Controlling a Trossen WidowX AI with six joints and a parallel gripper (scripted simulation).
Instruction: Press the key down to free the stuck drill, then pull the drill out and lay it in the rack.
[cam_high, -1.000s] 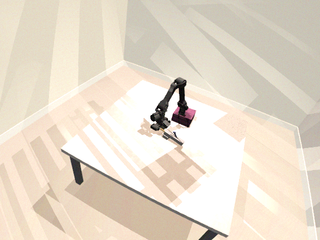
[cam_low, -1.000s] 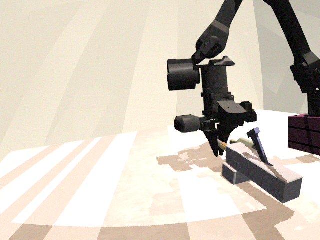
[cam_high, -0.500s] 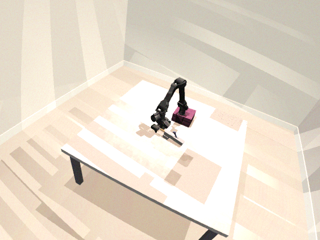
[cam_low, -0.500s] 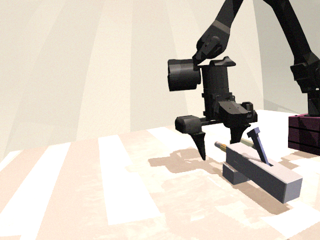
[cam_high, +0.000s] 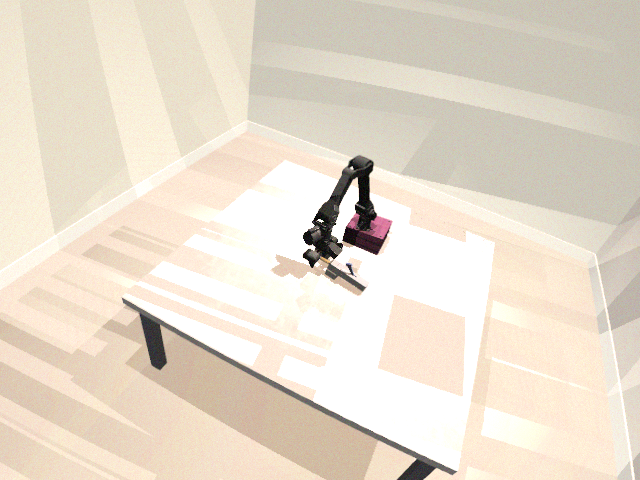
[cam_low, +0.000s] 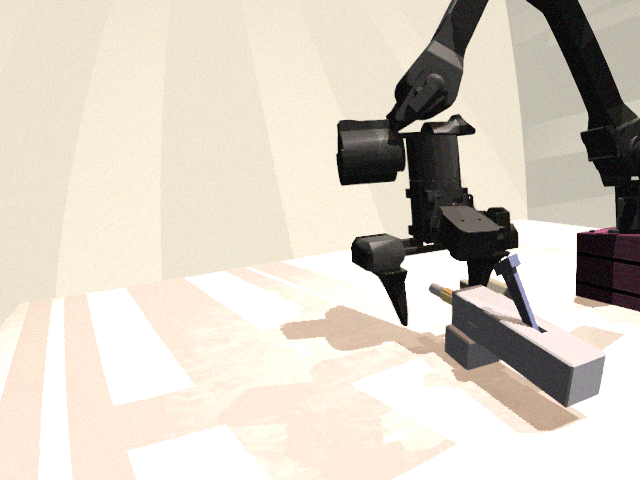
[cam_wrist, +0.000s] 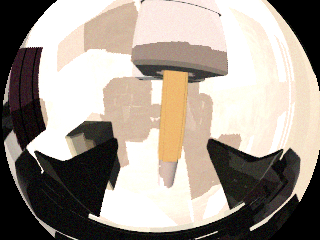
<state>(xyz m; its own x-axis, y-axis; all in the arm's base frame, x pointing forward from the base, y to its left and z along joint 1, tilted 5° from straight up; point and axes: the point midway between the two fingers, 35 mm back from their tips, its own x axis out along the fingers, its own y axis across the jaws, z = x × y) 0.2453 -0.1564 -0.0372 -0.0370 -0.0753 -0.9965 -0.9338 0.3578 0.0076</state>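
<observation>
Sunlit table (cam_high: 248, 304) (cam_low: 170, 413) beneath open pincer (cam_high: 324, 258) (cam_low: 442, 304) (cam_wrist: 162, 142).

The orange drill (cam_wrist: 173, 117) points between the open pincer's (cam_wrist: 162, 142) fingertips.

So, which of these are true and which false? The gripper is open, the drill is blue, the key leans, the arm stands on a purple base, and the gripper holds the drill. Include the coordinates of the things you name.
1. The gripper (cam_high: 324, 259) (cam_low: 440, 304) (cam_wrist: 162, 141) is open. True.
2. The drill is blue. False: the drill (cam_low: 445, 295) (cam_wrist: 173, 115) is orange with a greyish tip.
3. The key (cam_high: 349, 268) (cam_low: 522, 300) leans. True.
4. The arm stands on a purple base (cam_high: 381, 226) (cam_low: 602, 268). True.
5. The gripper holds the drill. False: nothing is gripped.
</observation>
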